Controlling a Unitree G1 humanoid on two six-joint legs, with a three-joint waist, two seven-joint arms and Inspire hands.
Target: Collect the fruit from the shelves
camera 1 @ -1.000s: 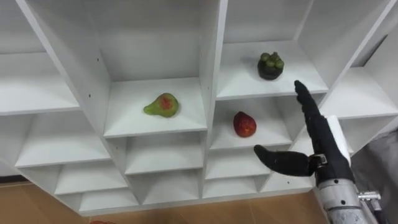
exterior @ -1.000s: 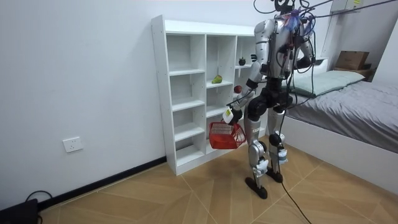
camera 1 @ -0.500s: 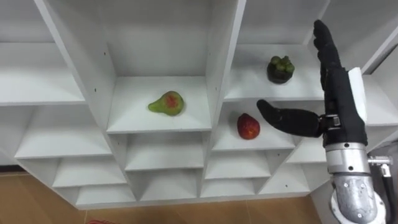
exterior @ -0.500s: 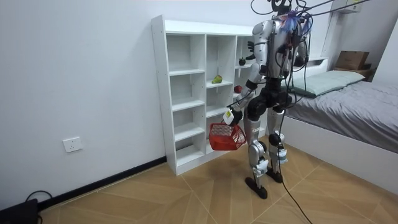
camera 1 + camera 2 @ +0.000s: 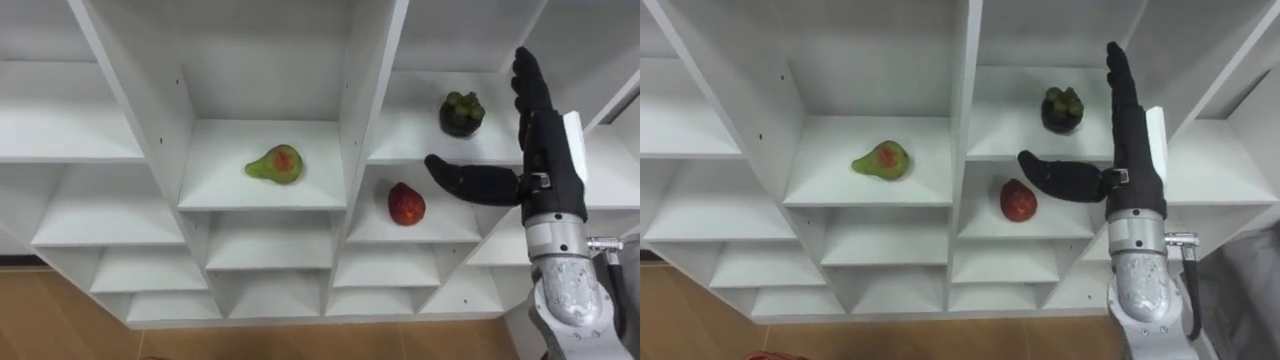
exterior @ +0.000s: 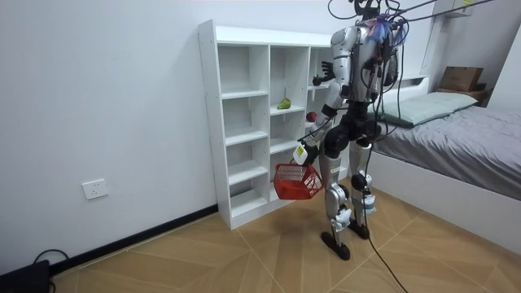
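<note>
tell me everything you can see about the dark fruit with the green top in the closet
The dark fruit is round and near-black, with a cluster of green lobes on top, and looks matte. It sits upright on a white shelf in the column right of the pear, one shelf above the red fruit. Only the shelf touches it. The right hand is raised just to its right, open with straight fingers, apart from it.

Three fruits for you in the white closet (image 5: 368, 120): a green pear (image 5: 274, 164) with a red blush lies on its side in one compartment. One column right, a dark, green-capped mangosteen (image 5: 461, 113) sits upright, with a red fruit (image 5: 406, 204) on the shelf just below. The red basket (image 6: 296, 181) hangs from the left hand (image 6: 299, 152).
</note>
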